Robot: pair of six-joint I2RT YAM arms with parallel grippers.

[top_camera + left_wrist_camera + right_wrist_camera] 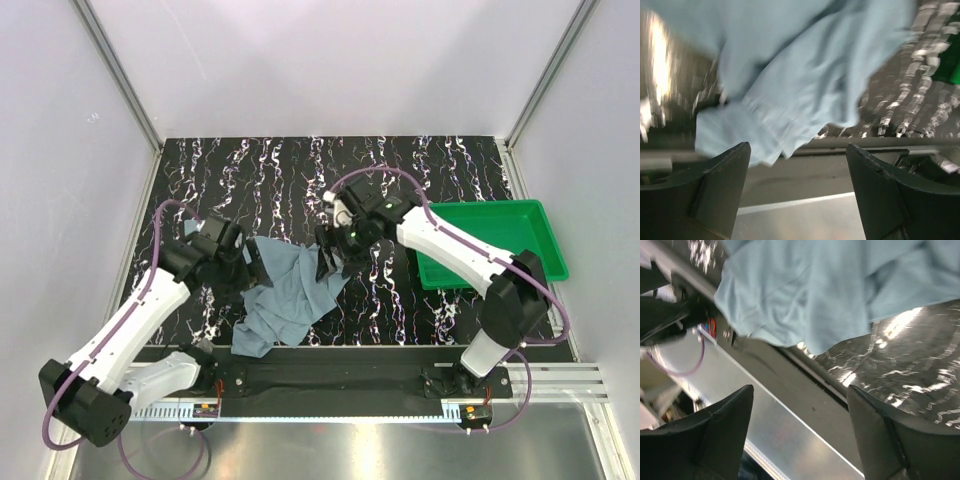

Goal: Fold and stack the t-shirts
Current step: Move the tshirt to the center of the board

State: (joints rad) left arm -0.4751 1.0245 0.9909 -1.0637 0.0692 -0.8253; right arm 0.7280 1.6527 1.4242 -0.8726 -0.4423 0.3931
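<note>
The t-shirt (290,292) is a dusty blue-grey heap, crumpled on the black marbled table (420,170) between the two arms. My left gripper (248,268) hovers at the shirt's left edge, and my right gripper (328,260) at its upper right edge. In the left wrist view the gripper (798,146) is open with nothing between its dark fingers (715,190); the shirt (790,75) lies beyond the tips. The right wrist view shows the same: gripper (800,388) open and empty, with the cloth (815,290) ahead of its fingers (885,435).
A green plastic tray (510,235) sits at the table's right side, partly crossed by the right arm. White walls with metal posts close in the table on three sides. A black rail (330,375) runs along the near edge between the arm bases.
</note>
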